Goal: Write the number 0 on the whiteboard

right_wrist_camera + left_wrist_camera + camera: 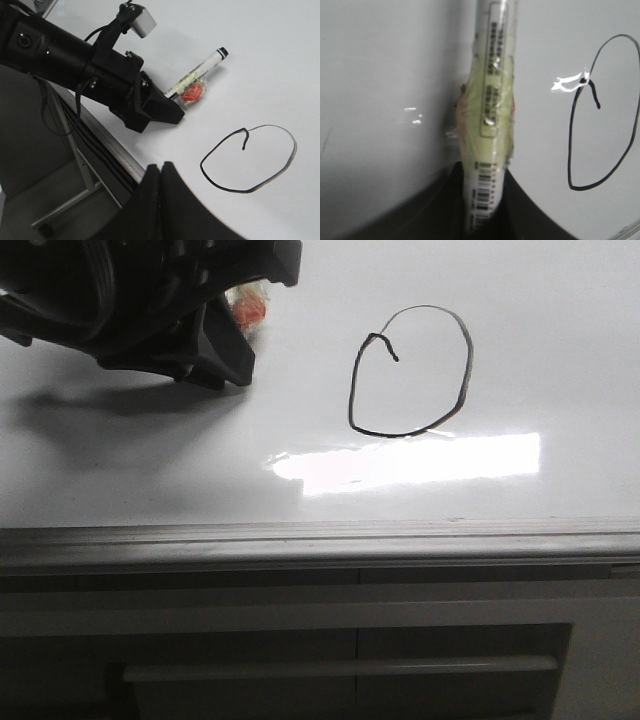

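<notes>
The number 0 (pixel 410 371) stands finished on the whiteboard (pixel 560 350); my left jaws grip the marker (pixel 196 81), right jaws closed empty. Next, I judge: set the marker down.

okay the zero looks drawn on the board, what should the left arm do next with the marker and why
Probably lift the left tool and its white marker pen slightly clear of the glossy white whiteboard. The black hand-drawn oval zero already closes into a loop, and the pen tip sits apart from it, so more contact risks stray marks.

The glossy whiteboard (pixel 520 330), edged by a grey metal strip (pixel 320 540), bears the number 0 (pixel 410 370) in black beside a light glare (pixel 420 462).
</notes>
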{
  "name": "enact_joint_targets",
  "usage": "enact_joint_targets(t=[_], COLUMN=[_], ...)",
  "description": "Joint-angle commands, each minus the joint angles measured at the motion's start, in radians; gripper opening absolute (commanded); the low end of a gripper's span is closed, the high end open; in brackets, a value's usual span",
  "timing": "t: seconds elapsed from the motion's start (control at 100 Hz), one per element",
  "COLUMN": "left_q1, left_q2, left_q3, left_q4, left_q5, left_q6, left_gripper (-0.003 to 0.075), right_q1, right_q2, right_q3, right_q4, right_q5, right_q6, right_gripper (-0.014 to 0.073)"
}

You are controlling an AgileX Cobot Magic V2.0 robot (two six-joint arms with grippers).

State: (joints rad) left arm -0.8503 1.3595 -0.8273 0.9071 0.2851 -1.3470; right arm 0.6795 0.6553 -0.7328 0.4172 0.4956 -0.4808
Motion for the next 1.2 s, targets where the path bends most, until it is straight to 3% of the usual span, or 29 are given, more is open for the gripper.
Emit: enact_joint_targets(t=[0.0,0.1,0.25,0.34,0.87,1.02,1.19], left_q1=[0.014,0.014,0.014,0.014,0.014,0.014,0.012], left_q2=[0.003,0.003,0.003,0.006,0.002,-0.057,-0.161], left_q3=[-0.016,-0.016,-0.016,-0.016,-0.016,-0.016,-0.016], left_q4=[0.013,0.009,0.002,0.002,0.002,0.019,0.028], left_q5=[0.022,0.01,0.012,0.017,0.066,0.038,0.026], left_q6=[-0.011,-0.011,-0.011,-0.011,-0.011,-0.011,-0.011], left_gripper=[-0.0013,0.0069,0.0298,0.0375,0.0382,0.0436,0.0438], right_q1=[-0.007,-0.007,-0.007,-0.007,-0.007,-0.007,-0.007], right_q2=[-0.001,-0.001,-0.001,-0.001,-0.001,-0.001,-0.001], right_q3=[-0.024,-0.024,-0.024,-0.024,-0.024,-0.024,-0.024], right_q4=[0.018,0.018,0.018,0.018,0.038,0.038,0.038], right_q5=[-0.077,-0.077,-0.077,-0.077,-0.067,-0.071,-0.121], right_q6=[0.003,0.003,0.003,0.003,0.003,0.003,0.003], right_gripper=[-0.0067,-0.0067,-0.0067,-0.0067,-0.0067,-0.0067,-0.0067])
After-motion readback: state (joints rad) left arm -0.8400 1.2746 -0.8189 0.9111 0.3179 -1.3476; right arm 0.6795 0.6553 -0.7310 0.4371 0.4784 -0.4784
